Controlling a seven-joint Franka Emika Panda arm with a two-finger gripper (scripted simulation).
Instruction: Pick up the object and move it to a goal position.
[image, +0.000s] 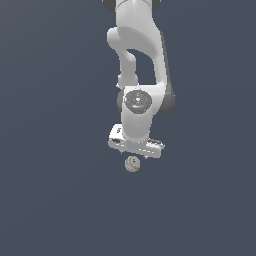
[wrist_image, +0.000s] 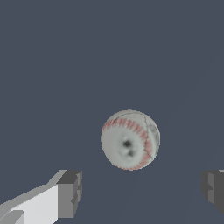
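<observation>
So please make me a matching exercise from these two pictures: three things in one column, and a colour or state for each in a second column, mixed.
Column one:
1. baseball
2. pincer
3. floor

Column two:
A. plain dark blue-grey
B. open, fingers apart, holding nothing
C. off-white with red stitch lines

Pairs: 1-C, 2-B, 3-A.

In the wrist view, both dark finger pads stand clear of the baseball. The exterior view shows the baseball just under the pincer.
</observation>
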